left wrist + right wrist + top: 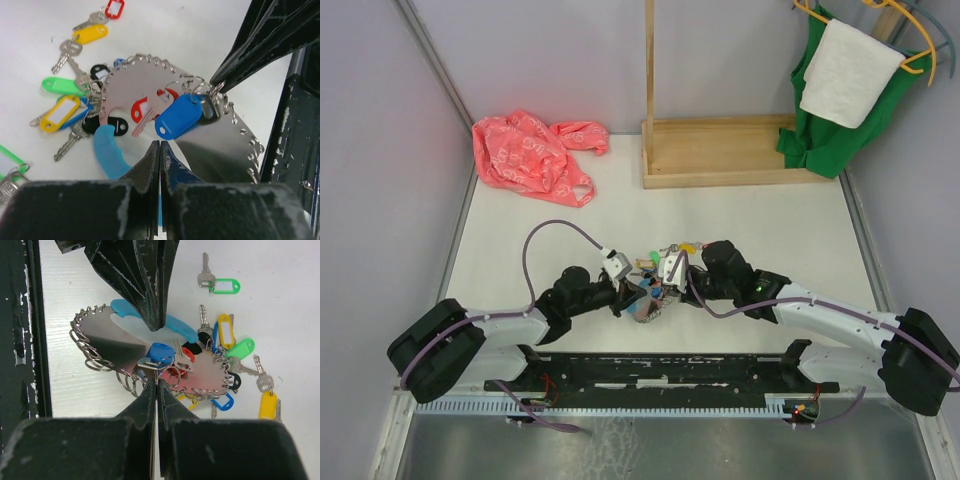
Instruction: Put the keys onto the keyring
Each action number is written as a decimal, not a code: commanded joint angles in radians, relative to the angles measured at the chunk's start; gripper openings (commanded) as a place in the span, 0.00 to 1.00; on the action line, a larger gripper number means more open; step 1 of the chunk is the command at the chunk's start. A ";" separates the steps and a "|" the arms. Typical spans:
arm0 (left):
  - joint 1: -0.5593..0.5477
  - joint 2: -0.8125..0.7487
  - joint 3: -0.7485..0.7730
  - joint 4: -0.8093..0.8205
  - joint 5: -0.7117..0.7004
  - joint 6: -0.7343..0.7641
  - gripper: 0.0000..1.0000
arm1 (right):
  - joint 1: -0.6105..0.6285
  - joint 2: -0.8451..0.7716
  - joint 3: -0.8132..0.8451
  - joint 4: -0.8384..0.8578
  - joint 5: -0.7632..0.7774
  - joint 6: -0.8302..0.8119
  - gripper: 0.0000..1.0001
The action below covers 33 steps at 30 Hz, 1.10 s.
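Observation:
The keyring point(131, 82) is a flat silver plate edged with small wire loops and a light-blue sleeve point(106, 150); it lies low over the table between both grippers point(648, 306). My left gripper point(160, 146) is shut on nothing, above the light-blue sleeve point(177, 329). My right gripper point(158, 383) is shut on the small split ring of a blue-tagged key point(161, 351) at the plate's edge; the same key shows in the left wrist view point(177, 118). A red-tagged key point(140, 108) lies on the plate. Loose keys with yellow point(90, 34), green point(59, 85) and red point(114, 8) tags lie beyond.
A pink plastic bag point(530, 155) lies at the back left. A wooden stand point(720, 150) sits at the back, with a green cloth and a white towel point(845, 70) on a hanger at the right. A black rail point(670, 370) runs along the near edge.

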<state>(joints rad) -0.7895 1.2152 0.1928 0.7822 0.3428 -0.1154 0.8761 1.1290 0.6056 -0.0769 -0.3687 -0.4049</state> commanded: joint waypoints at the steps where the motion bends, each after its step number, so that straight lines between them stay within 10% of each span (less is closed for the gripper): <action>1: 0.005 -0.004 0.002 -0.044 -0.020 -0.038 0.03 | -0.003 -0.028 0.002 0.044 -0.024 0.009 0.01; 33: 0.005 0.087 0.185 -0.051 0.412 0.507 0.43 | -0.003 -0.013 0.030 -0.100 -0.117 -0.281 0.01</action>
<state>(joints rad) -0.7868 1.2732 0.3260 0.7334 0.6704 0.2962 0.8749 1.1271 0.6014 -0.1932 -0.4423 -0.6369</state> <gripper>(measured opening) 0.427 0.015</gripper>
